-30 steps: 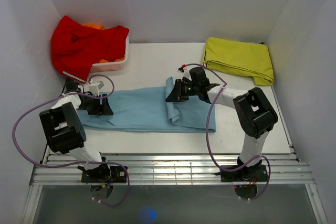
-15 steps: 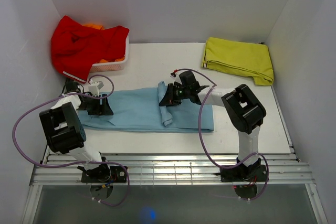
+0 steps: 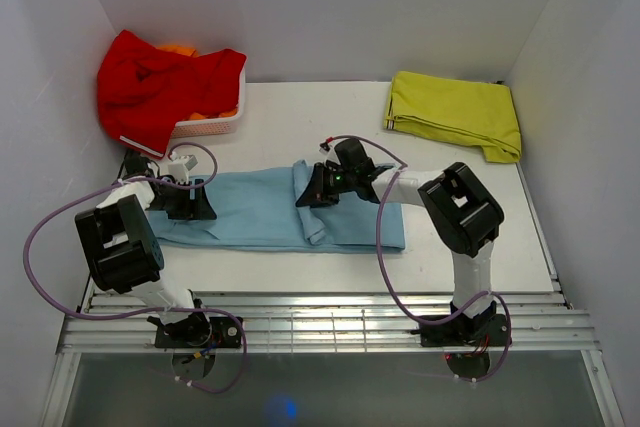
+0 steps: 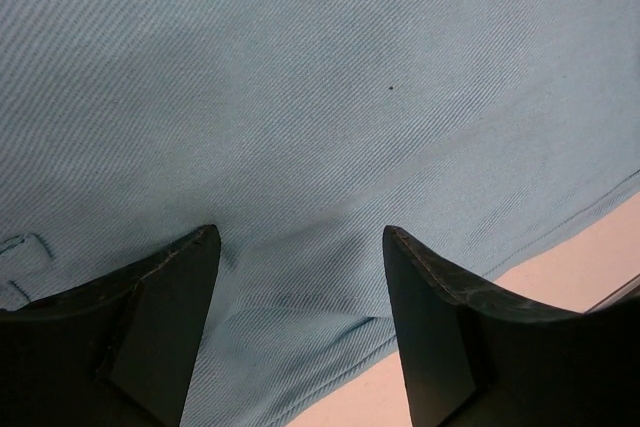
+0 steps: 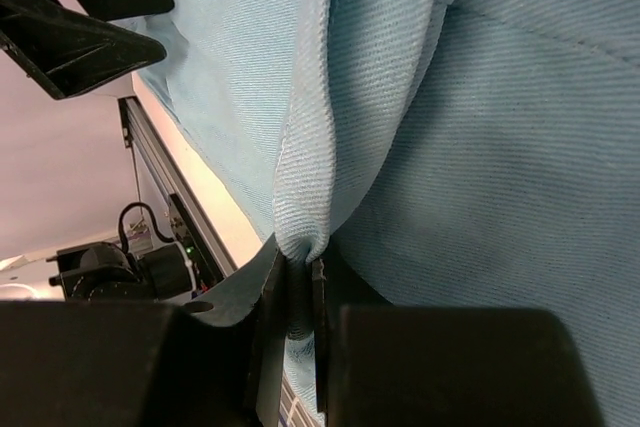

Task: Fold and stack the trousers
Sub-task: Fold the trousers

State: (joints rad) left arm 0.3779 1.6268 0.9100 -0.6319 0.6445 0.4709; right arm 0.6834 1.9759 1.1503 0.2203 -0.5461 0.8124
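The trousers (image 3: 250, 219) lie lengthwise across the bench (image 3: 300, 117). The right gripper (image 3: 312, 190) has its jaws clamped on one cloth end, raised over the middle. The left gripper (image 3: 200, 202), jaws spread, presses the other end down. This looks like mid-fold; the next move calls for laying that end across with the edges matched.

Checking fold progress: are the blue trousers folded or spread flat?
Partly folded: the right fingers pinch an end of the trousers over the middle; the rest lies flat.
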